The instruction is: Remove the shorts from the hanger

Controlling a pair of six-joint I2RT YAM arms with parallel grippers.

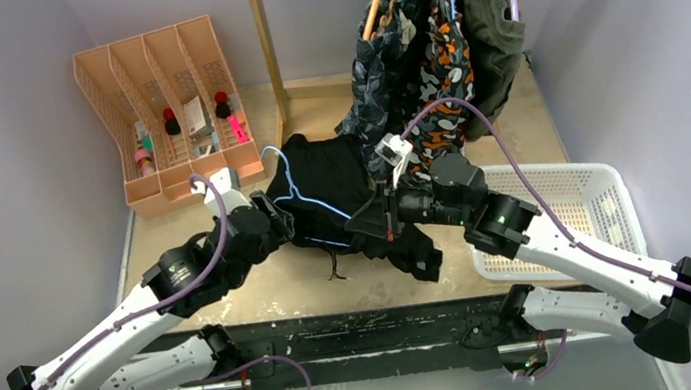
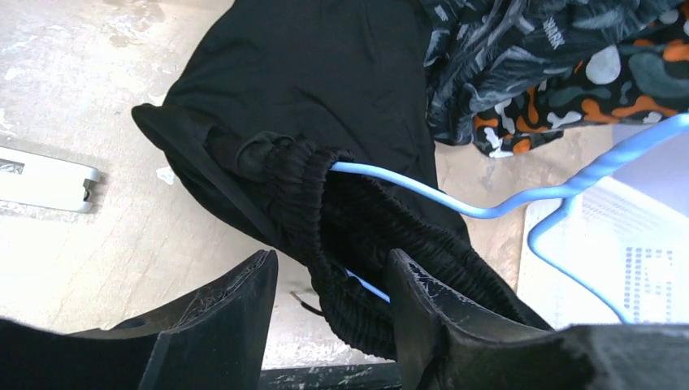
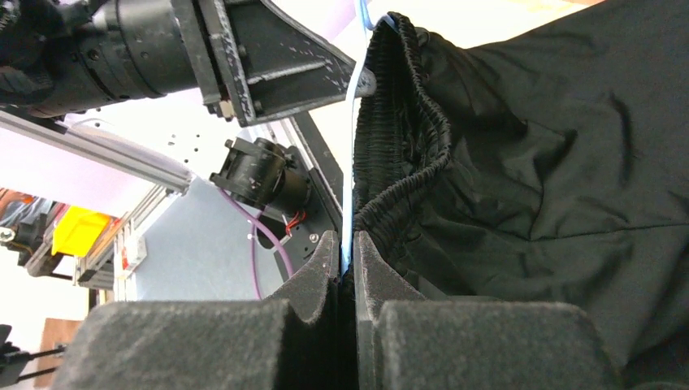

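Observation:
The black shorts (image 1: 331,179) are held up above the table, still threaded on a blue wire hanger (image 1: 323,208). My left gripper (image 2: 333,284) is open, its jaws either side of the gathered waistband (image 2: 357,301) and the hanger wire (image 2: 487,210). In the top view it (image 1: 285,225) sits at the shorts' left edge. My right gripper (image 3: 348,264) is shut on the hanger wire (image 3: 351,162) beside the waistband (image 3: 398,122), and shows in the top view (image 1: 360,223) too. The dark patterned shorts (image 1: 384,59), the camouflage shorts (image 1: 441,66) and the olive shorts (image 1: 493,24) hang on the rack.
A peach file organiser (image 1: 164,108) stands at the back left. A white basket (image 1: 579,199) sits at the right under my right arm. The wooden rack's post (image 1: 265,44) rises behind the shorts. A small white block (image 2: 45,179) lies on the table.

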